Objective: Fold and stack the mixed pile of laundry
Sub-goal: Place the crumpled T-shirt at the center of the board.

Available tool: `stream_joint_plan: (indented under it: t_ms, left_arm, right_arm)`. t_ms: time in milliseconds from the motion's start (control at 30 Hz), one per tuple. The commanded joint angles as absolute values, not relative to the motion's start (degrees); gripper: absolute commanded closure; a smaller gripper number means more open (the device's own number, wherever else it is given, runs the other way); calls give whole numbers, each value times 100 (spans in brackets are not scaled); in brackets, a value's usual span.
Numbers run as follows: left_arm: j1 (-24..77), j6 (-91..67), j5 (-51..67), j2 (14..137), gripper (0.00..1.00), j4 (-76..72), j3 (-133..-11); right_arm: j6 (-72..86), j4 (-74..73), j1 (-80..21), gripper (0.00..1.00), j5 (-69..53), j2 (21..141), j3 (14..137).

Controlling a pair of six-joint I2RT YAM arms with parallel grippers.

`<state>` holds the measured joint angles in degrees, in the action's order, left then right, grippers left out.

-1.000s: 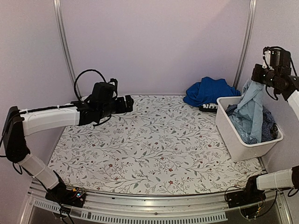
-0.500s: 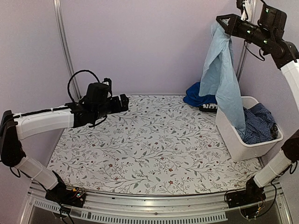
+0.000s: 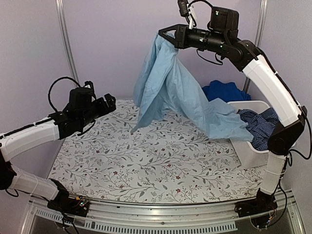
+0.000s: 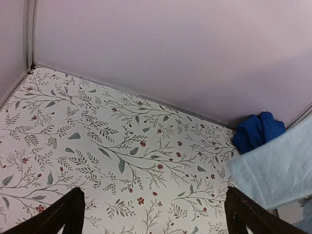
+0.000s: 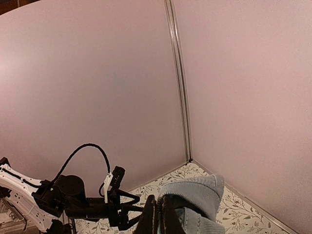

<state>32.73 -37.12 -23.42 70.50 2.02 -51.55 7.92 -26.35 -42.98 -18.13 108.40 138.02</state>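
**Pale blue garment held aloft by right arm; left arm unloaded**

I find the right gripper (image 3: pixel 165 37) raised high over the far middle of the table, its fingers pressed together on a bunched fold of the large pale blue garment (image 3: pixel 181 92). The right wrist view confirms the clamp: the two fingers (image 5: pixel 152 217) sit tight together with the cloth (image 5: pixel 195 195) gathered just beside and above them.

From that grip the garment hangs in long folds. Its left portion drops to a point near the table cover (image 3: pixel 146 165), though I cannot tell whether it touches. Its right portion trails down and across to the rim of the white tub (image 3: pixel 253 155).

The dark blue check garment (image 3: pixel 259 125) lies inside the tub, partly under the trailing cloth. The royal blue garment (image 3: pixel 225 90) sits in a heap at the far right corner, behind the tub.

The left gripper (image 3: pixel 109 102) hovers over the left side of the cover. Its fingers (image 4: pixel 68 214) stand wide apart, nothing between them. It is well apart from every garment.
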Motion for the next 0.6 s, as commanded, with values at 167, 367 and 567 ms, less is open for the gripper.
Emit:
stream_joint_plan:
  t_ms: [167,367,567]
  left_arm:
    - [3068,-3868,-2393,6913,0,143,-5065]
    - [2980,-3922,-2359,6874,0,186,-5036]
    - [2944,-3580,-2166,6918,0,202,-4985]
  right_arm:
    - [1152,-999,-4223,100,-2374,10965,13992]
    - [1589,-663,-4220,100,-2560,11244,13842]
    - [1688,-108,-3549,100,-2463,9990,10716]
